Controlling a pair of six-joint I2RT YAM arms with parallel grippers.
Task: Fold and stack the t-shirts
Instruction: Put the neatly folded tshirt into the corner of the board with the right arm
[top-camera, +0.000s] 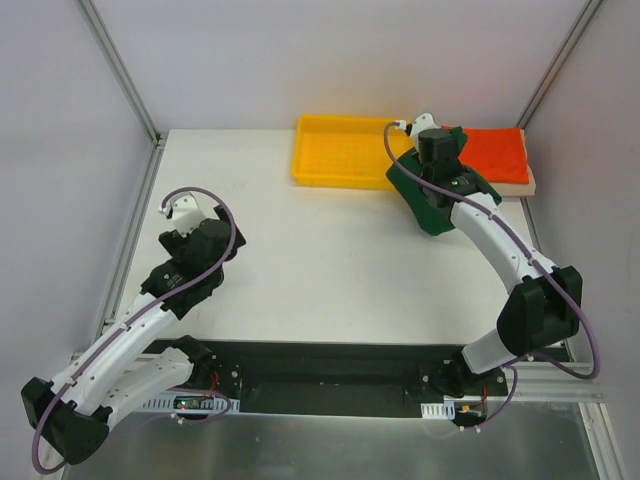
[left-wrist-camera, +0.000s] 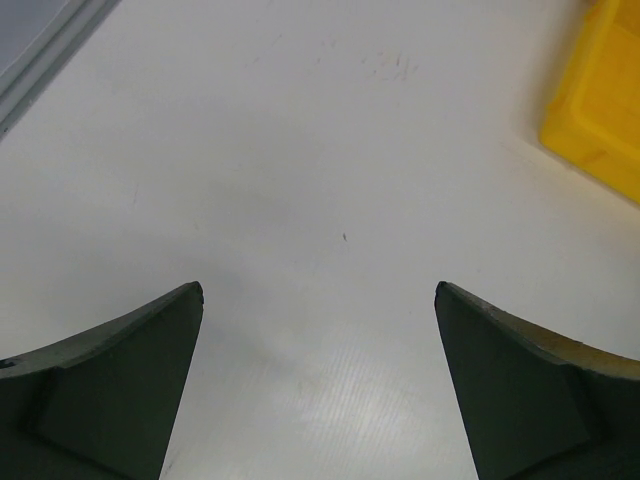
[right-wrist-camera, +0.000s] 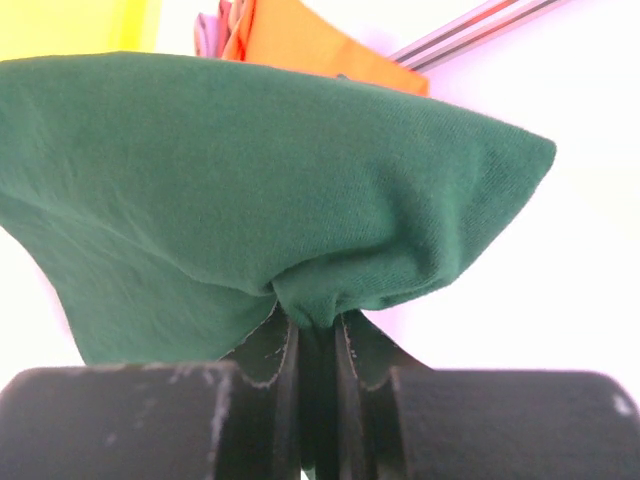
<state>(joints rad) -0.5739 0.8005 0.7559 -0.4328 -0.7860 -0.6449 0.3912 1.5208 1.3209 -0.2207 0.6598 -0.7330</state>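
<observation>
Right claw (right-wrist-camera: 318, 340) clamped tight on a bunched fold of green shirt (right-wrist-camera: 250, 180); left claw (left-wrist-camera: 320, 300) spread wide above the surface (left-wrist-camera: 300, 150).

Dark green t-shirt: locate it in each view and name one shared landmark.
Top external: dark green t-shirt far right, under the right arm's wrist, between yellow tray and orange-red t-shirt.
Left wrist: not in it.
Right wrist: the t-shirt fills the upper frame, pinched in the right pincer.
Shared landmark: yellow tray, top right in left wrist, top left in right wrist.
</observation>
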